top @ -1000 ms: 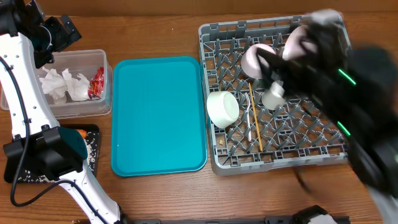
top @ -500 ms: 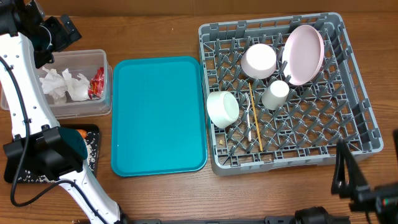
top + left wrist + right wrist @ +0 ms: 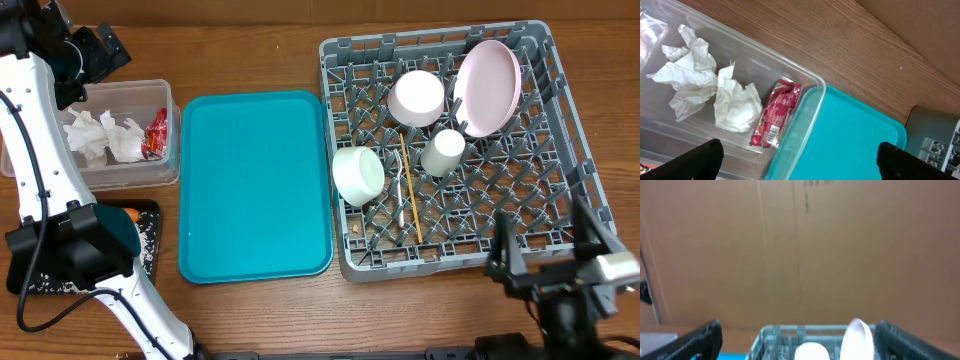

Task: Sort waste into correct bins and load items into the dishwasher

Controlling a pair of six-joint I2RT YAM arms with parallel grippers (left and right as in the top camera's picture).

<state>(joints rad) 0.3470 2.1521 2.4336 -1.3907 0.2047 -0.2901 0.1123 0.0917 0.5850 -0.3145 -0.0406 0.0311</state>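
Counted are two white bowls, one pink plate, one cup, one fork, one stick, two napkin balls, one wrapper.

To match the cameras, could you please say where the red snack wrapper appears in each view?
Overhead: upper left, red snack wrapper in the clear tub's right end.
Left wrist: lower centre-left, same tub.
Right wrist: not in it.
Shared landmark: teal tray beside the tub.

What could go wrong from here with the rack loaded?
1. The right claw, open, sits by the near right corner of the dish rack; a low swing might snag its wall.
2. The pink plate stands on edge beside the cup; a jolt may tip it.
3. The bowl on its side at the rack's left edge could roll.
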